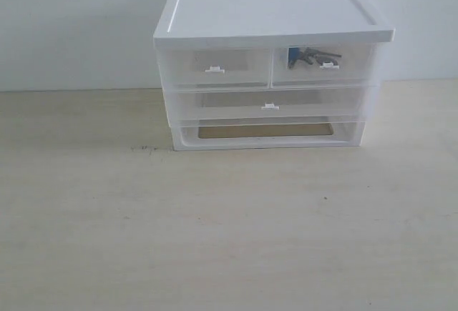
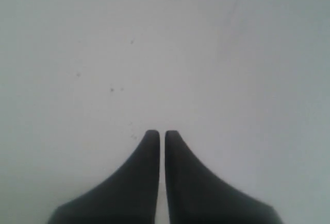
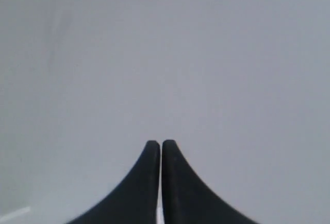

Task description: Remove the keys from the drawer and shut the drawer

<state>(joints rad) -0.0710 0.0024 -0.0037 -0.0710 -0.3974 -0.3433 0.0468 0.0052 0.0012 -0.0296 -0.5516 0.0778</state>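
Black, curved fingers of the left gripper [image 2: 162,134] stand almost together, with only a thin slit between them, and they hold nothing and touch nothing; beyond them lies a plain pale surface with a few faint specks. The right gripper [image 3: 161,144] looks much the same, its two black fingers pressed to a hairline gap, empty, facing a bare greyish-white surface. In the exterior view, the small bunch of silver metal keys with a round blue fob [image 1: 309,56] lies inside the right-hand half-width translucent plastic drawer [image 1: 354,68], showing dimly through its front, just behind the white tab handle [image 1: 329,65]. That drawer sits pushed in, flush with its left-hand translucent twin [image 1: 215,68], under the white lipped top of the plastic organizer [image 1: 272,11]. Below both runs a full-width translucent drawer [image 1: 270,105], also pushed in. The organizer stands toward the back of a pale wood-grain table [image 1: 215,225], close to a white wall [image 1: 71,25]; the drawer's closed front stands between the keys and the open table.
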